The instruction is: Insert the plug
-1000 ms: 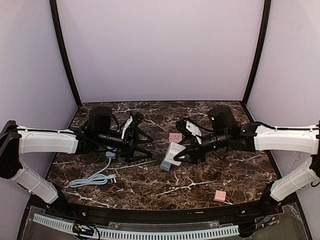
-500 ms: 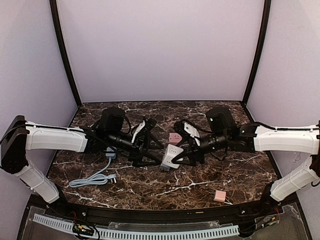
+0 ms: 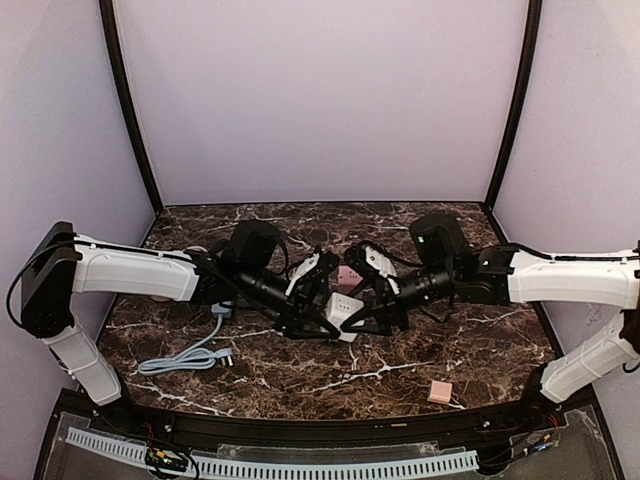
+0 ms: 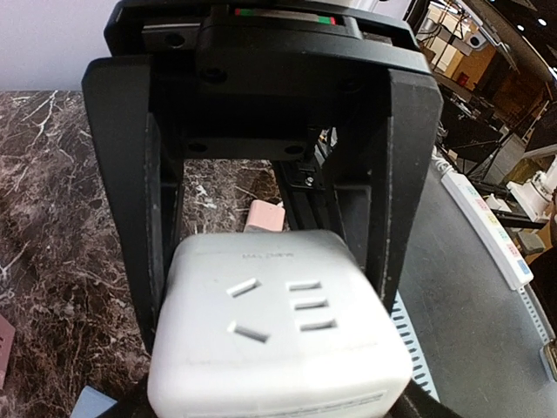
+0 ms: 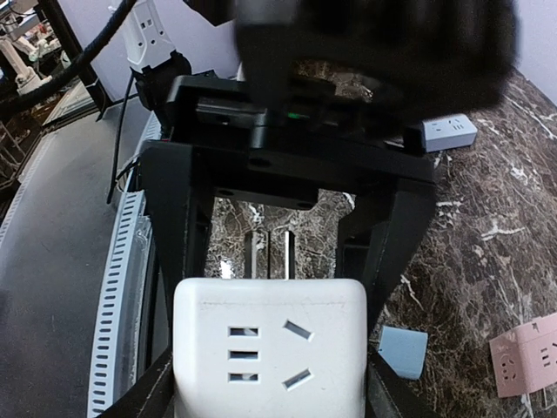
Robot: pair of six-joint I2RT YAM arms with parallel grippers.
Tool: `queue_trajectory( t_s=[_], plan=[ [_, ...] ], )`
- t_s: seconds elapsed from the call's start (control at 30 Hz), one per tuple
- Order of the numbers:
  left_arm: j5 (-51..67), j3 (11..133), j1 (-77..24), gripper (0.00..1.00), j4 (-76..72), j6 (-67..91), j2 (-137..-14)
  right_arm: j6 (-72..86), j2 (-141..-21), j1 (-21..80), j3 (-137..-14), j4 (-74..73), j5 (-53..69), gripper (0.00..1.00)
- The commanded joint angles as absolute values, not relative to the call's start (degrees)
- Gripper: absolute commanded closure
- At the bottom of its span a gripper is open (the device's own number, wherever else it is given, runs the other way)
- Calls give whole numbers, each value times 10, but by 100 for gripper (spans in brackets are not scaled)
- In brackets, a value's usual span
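The left arm has stretched in toward the middle since a second ago, carrying the left pincer away from the cable and up to the white socket cube. The right pincer has barely shifted. The blue block seen under the cube earlier is now hidden from above.

From above there is one white cube, held at the centre where the two pincers meet. One plug lies on the desk at front left, on the end of one grey cable, well apart from the cube. There are two pink ones: one pink cube just behind the pincers, the other pink cube at front right.

In the left wrist view, a socket face of the cube looks at the camera and the right pincer's black fingers are clamped on its two sides.

In the right wrist view, the left pincer's fingers stand either side of the cube; whether they press on it I cannot tell. One blue block lies on the desk.
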State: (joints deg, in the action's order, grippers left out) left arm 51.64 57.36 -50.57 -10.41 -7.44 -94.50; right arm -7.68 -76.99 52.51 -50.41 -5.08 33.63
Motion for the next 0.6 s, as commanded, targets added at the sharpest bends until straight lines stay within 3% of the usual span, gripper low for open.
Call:
queue_trajectory(
  t_s=[0.0,0.1,0.17,0.2,0.23,0.33,0.37,0.57],
  plan=[
    [521,591,-513,44,-72,-95,-945,-83,-762,532,-526,-45,350,100],
    [522,591,-514,66,-73,-97,-945,-81,-761,533,-525,-47,346,100],
    [522,589,-514,74,-77,-97,-943,-78,-759,534,-523,-47,341,100],
    [521,588,-514,78,-78,-97,-940,-76,-757,535,-522,-46,338,93],
    [520,584,-514,80,-83,-96,-938,-71,-754,535,-520,-44,332,77],
    [518,568,-514,83,-121,-81,-918,-44,-739,535,-505,-21,307,8],
    [519,557,-514,84,-132,-77,-913,-35,-733,535,-498,-5,306,2],
    [513,519,-514,85,-240,-14,-881,27,-687,535,-441,120,321,1]
  ],
)
